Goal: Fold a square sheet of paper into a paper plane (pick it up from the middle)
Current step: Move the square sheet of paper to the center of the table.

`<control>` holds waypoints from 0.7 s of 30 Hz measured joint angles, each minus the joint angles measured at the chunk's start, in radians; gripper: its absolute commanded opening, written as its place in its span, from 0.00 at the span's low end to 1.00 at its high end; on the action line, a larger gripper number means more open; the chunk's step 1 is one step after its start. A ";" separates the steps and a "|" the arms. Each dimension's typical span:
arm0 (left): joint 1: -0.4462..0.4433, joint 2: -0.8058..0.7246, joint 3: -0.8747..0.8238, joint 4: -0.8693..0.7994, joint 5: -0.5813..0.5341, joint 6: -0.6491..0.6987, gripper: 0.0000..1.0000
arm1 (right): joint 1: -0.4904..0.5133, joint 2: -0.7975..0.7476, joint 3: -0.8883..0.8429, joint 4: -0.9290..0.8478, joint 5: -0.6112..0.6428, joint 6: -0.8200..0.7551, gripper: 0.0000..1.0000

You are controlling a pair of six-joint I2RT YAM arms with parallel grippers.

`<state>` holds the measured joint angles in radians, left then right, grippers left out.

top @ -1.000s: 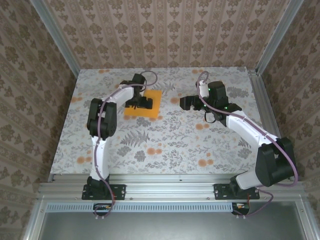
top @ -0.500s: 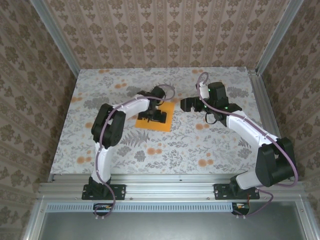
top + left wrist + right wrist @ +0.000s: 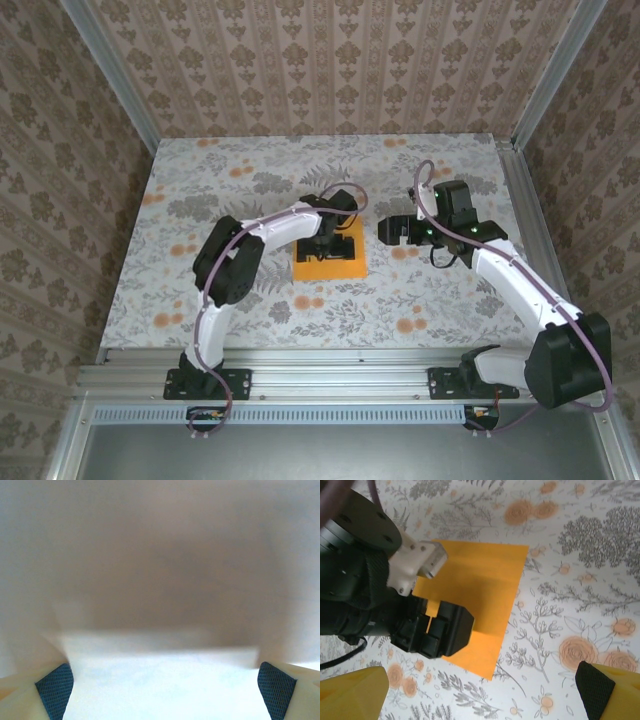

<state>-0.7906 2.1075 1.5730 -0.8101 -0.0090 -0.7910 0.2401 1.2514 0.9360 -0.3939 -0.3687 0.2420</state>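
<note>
Left claw (image 3: 327, 246) is sitting spread wide on the square sheet of paper (image 3: 346, 268), probably touching it (wrist view is blurry). Sheet is lying flat mid-counter (image 3: 200, 200). Right claw (image 3: 384, 232) is hanging released just beside it.

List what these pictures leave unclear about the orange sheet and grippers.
- Left wrist view: blurred; what lies between the left gripper pads is unreadable.
- Top external view: the left gripper covers the middle of the square sheet of paper; contact there cannot be judged.
- Right wrist view: the left arm hides the sheet's left side; the bottom edge cuts off the right gripper fingers.
</note>
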 measured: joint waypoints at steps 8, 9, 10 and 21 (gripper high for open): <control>0.025 -0.164 -0.077 -0.017 0.021 0.009 1.00 | 0.053 0.000 0.015 -0.079 0.023 0.051 1.00; 0.035 -0.196 -0.088 -0.024 0.019 0.030 1.00 | 0.072 0.000 0.021 -0.082 0.034 0.068 1.00; 0.047 -0.222 -0.098 -0.028 0.020 0.048 1.00 | 0.092 0.000 0.027 -0.085 0.051 0.084 1.00; 0.343 -0.579 -0.490 0.146 0.204 0.293 1.00 | 0.348 0.201 0.204 -0.136 0.308 0.313 1.00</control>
<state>-0.4480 1.5288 1.0832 -0.6636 0.1947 -0.4984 0.5880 1.4525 1.1397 -0.5297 -0.0605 0.5549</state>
